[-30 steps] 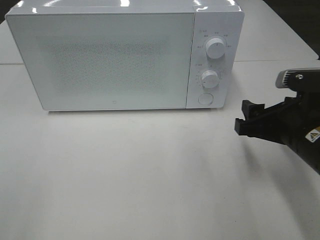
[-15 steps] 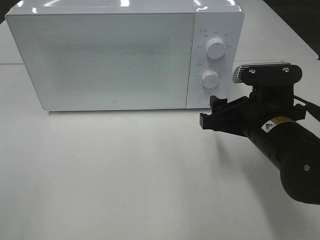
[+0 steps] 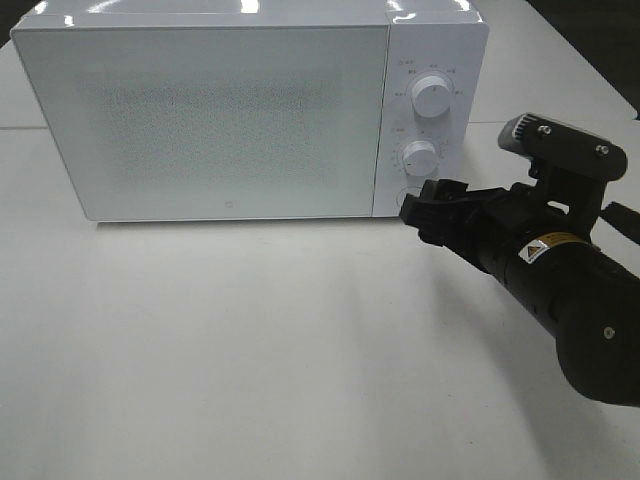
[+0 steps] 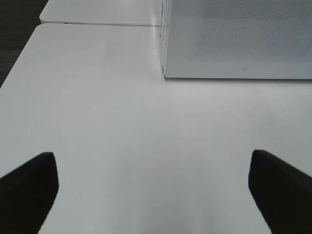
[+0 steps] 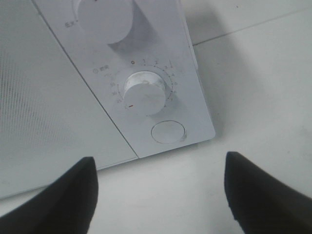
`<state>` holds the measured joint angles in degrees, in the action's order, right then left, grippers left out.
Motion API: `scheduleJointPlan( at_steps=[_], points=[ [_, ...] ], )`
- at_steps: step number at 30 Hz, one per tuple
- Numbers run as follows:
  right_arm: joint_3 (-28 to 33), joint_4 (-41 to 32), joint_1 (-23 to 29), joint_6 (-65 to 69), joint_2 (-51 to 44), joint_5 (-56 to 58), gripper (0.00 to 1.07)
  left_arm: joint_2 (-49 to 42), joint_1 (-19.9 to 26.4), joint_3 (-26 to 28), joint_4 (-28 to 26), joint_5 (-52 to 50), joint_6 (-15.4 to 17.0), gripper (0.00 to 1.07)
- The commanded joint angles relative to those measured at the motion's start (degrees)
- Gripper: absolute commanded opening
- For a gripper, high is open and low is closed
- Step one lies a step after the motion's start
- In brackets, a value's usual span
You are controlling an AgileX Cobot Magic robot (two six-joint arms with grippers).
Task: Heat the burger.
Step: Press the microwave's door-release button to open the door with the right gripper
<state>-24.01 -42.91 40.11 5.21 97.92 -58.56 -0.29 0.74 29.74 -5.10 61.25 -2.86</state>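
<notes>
Waiting on the left, the left gripper is wide open and holds nothing. The microwave has its door shut, and I can't see the burger anywhere. The right gripper, open and empty, has come in from the right edge up to the round button, probably to grip and turn the lower dial.

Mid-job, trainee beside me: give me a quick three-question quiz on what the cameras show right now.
1. True or false: the white box-shaped microwave stands open.
2. The right arm's black tool is nearest which? A) the upper dial B) the round flat white button C) the microwave's left edge
3. Is the left arm's black tool open or shut?
Key: 1 false; 2 B; 3 open.
</notes>
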Motion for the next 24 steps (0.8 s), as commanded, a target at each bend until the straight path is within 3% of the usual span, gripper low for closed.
scheduleJointPlan(
  at_steps=[1, 3, 4, 6, 9, 11, 14, 16, 17, 18, 24],
  points=[
    [-0.6, 0.1, 0.1, 10.4, 0.1, -0.2, 0.67, -0.9, 0.1, -0.2, -0.1, 0.0, 0.2, 0.98],
    [-0.6, 0.1, 0.1, 29.0, 0.1, -0.2, 0.57, -0.9, 0.1, -0.2, -0.1, 0.0, 0.2, 0.98],
    [-0.6, 0.1, 0.1, 29.0, 0.1, -0.2, 0.57, -0.9, 0.1, -0.2, -0.1, 0.0, 0.2, 0.98],
    [-0.6, 0.1, 0.1, 41.3, 0.1, -0.2, 0.49, -0.9, 0.1, -0.2, -0.1, 0.0, 0.2, 0.98],
    [-0.6, 0.1, 0.1, 45.0, 0.1, -0.2, 0.46, -0.9, 0.1, -0.2, -0.1, 0.0, 0.2, 0.98],
    [-0.6, 0.5, 0.1, 56.0, 0.1, -0.2, 0.31, -0.9, 0.1, -0.2, -0.1, 0.0, 0.2, 0.98],
    [-0.6, 0.5, 0.1, 58.0, 0.1, -0.2, 0.27, -0.9, 0.1, -0.2, -0.1, 0.0, 0.2, 0.98],
    [-0.6, 0.2, 0.1, 62.3, 0.1, -0.2, 0.13, -0.9, 0.1, -0.2, -0.1, 0.0, 0.2, 0.98],
    [-0.6, 0.2, 0.1, 62.3, 0.1, -0.2, 0.13, -0.9, 0.1, -0.2, -0.1, 0.0, 0.2, 0.98],
    [-0.6, -0.1, 0.1, 63.6, 0.1, 0.2, 0.06, -0.9, 0.1, -0.2, -0.1, 0.0, 0.2, 0.98],
    [-0.6, -1.8, 0.1, 63.6, 0.2, 1.6, 0.0, -0.9, 0.1, -0.2, -0.1, 0.0, 0.2, 0.98]
  ],
)
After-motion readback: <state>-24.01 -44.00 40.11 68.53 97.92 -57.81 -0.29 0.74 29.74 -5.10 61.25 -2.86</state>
